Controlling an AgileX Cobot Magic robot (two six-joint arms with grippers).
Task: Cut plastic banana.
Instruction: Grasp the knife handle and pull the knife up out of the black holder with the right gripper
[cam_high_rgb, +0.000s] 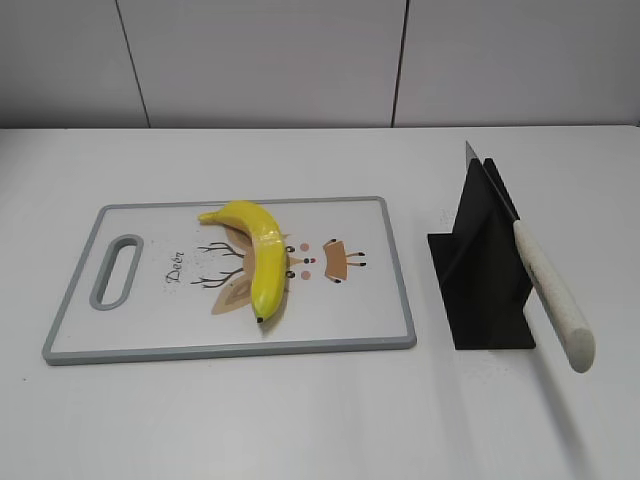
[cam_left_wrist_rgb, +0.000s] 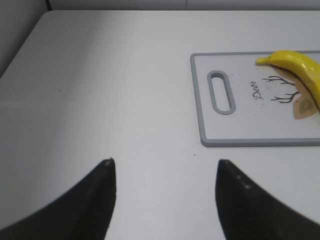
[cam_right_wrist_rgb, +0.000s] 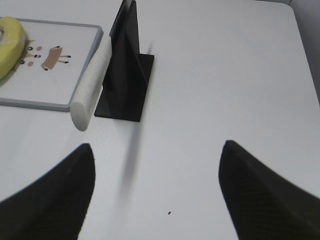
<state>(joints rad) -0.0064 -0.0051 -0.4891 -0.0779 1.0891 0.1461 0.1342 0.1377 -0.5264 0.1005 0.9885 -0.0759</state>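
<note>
The plastic banana (cam_high_rgb: 258, 258) is glossy yellow and curved, and lies on the white cutting board (cam_high_rgb: 150, 330) with a grey rim and handle slot. It also shows in the left wrist view (cam_left_wrist_rgb: 299, 66) and the right wrist view (cam_right_wrist_rgb: 11, 37). A knife with a cream handle (cam_high_rgb: 553, 295) rests slanted in a black stand (cam_high_rgb: 482, 270), blade up; its handle (cam_right_wrist_rgb: 92, 87) points toward the right gripper. My left gripper (cam_left_wrist_rgb: 164, 165) is open and empty over bare table left of the board. My right gripper (cam_right_wrist_rgb: 157, 147) is open and empty, near the stand (cam_right_wrist_rgb: 127, 70). Neither gripper shows in the exterior view.
The white table (cam_high_rgb: 320, 420) carries everything. The board (cam_left_wrist_rgb: 250, 142) has a deer drawing under the banana. A grey panelled wall (cam_high_rgb: 300, 60) runs behind the table's far edge. The table's left edge shows in the left wrist view (cam_left_wrist_rgb: 20, 50).
</note>
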